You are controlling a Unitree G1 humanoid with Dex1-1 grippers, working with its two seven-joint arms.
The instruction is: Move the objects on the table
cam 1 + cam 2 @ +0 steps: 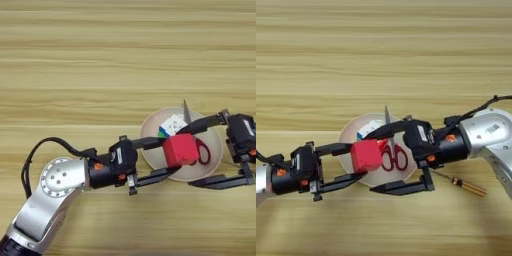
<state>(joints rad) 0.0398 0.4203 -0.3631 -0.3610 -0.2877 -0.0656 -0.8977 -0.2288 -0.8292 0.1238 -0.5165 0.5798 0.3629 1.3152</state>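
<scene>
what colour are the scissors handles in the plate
Red. The scissors lie in the beige plate, handles toward the right gripper; clearest in the right eye view.

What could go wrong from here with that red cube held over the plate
1. The left gripper holds the red cube between thin fingers above the plate; if it slips, it may drop onto the scissors or the puzzle cube.
2. The right gripper is open and reaches across the same plate, so the two sets of fingers might collide.
3. A screwdriver lies beside the right arm and might get swept.
</scene>
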